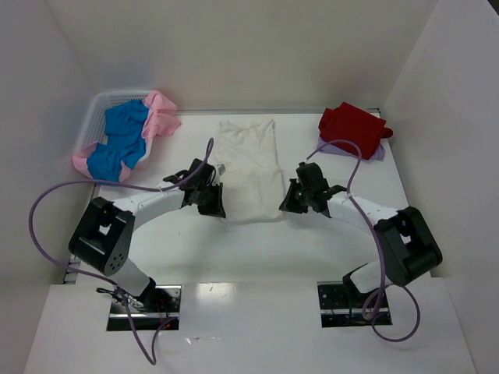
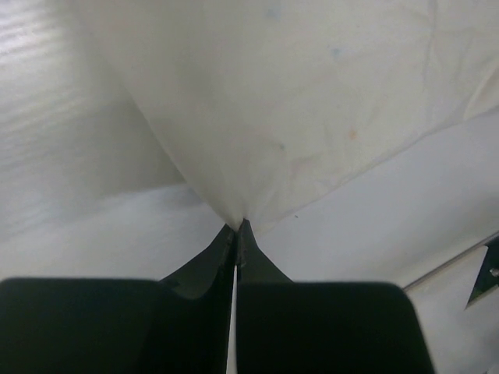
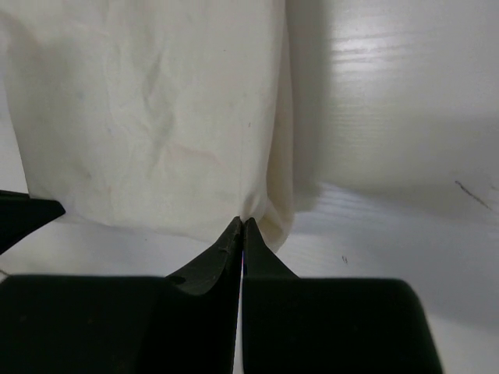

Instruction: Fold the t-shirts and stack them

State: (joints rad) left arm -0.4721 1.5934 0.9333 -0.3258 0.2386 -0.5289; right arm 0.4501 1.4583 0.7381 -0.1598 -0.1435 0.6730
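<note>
Pinching the cream-white t-shirt (image 1: pixel 249 167) by its near hem at both ends, with the left gripper (image 1: pixel 212 199) clamped on the near-left corner and the right gripper (image 1: pixel 292 201) clamped on the near-right one, cloth peaking up out of touching fingertips (image 2: pixel 224 248) in each wrist view. Lying spread at the middle of the table (image 1: pixel 234 249), long axis running straight away from the arm bases, collar end farthest. Calling, by the look of it, for both corners to travel forward together along that axis, hem over collar, neither arm nearer than the other. Bound afterwards, presumably, for the far right, where the red t-shirt (image 1: pixel 351 125) sits on the lavender t-shirt (image 1: pixel 376 153); blue t-shirt (image 1: pixel 125 136) and pink t-shirt (image 1: pixel 160 117) heaped in the basket (image 1: pixel 97 109) at far left.
</note>
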